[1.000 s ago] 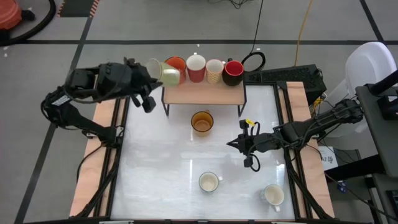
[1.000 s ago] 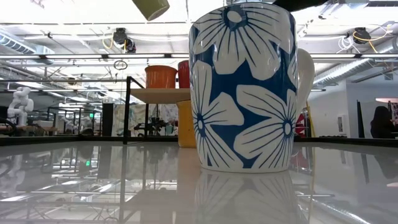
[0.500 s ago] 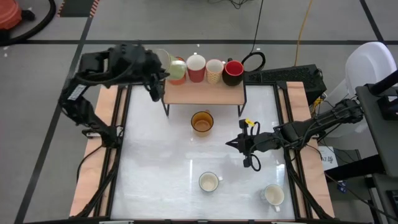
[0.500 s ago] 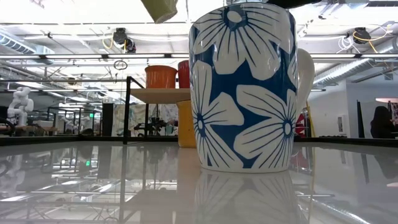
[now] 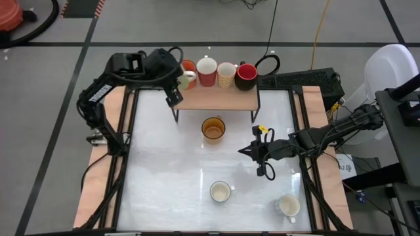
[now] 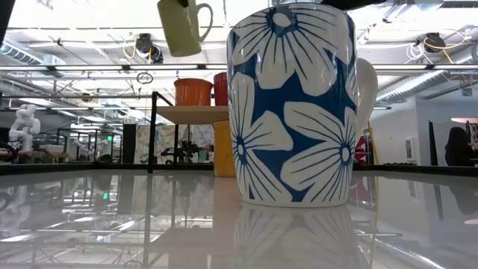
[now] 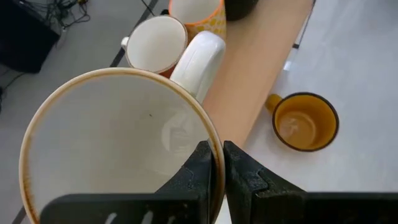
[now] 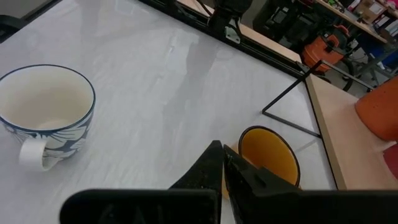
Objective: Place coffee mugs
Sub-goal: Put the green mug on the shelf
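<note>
The left hand [image 5: 176,78] pinches a pale mug [image 6: 179,26] by its rim — upright above the shelf [image 5: 216,98] for setting down; the right hand [image 5: 252,152] waits, fingers together.

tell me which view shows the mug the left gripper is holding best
The left wrist view: the held mug fills the picture, the left gripper clamped over its rim. The low view shows the held mug in the air, handle visible. The high view shows only a sliver beside the arm. The right wrist view misses it.
</note>
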Tool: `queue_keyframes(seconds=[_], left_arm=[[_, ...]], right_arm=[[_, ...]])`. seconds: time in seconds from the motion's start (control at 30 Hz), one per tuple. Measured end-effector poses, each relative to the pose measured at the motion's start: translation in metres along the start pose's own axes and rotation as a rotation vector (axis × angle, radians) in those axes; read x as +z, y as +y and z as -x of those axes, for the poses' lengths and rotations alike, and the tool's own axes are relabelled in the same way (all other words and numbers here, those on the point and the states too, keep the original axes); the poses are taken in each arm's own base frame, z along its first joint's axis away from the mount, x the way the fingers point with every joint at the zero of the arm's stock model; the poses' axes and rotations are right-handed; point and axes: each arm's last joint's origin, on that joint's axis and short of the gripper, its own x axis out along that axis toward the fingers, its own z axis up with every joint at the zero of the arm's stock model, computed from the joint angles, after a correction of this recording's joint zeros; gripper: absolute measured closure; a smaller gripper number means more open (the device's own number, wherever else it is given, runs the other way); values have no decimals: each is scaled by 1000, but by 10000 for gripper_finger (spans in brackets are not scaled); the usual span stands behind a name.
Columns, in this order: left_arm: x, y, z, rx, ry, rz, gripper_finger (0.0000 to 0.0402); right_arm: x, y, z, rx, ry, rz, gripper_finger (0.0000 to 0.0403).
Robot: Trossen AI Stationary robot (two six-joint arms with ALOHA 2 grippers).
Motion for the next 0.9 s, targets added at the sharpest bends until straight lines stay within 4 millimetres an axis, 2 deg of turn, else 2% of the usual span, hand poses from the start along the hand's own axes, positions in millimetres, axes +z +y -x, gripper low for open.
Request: queue_keyframes(seconds=[0.47,0.9], left_arm=[[6,-3,-29,-43,82,7,379],[-1,-8,-66,-39,193,-2,359]], right_arm=[[0,0,0,1,0,-7,403],[-1,0,0,3,9,-42,403]])
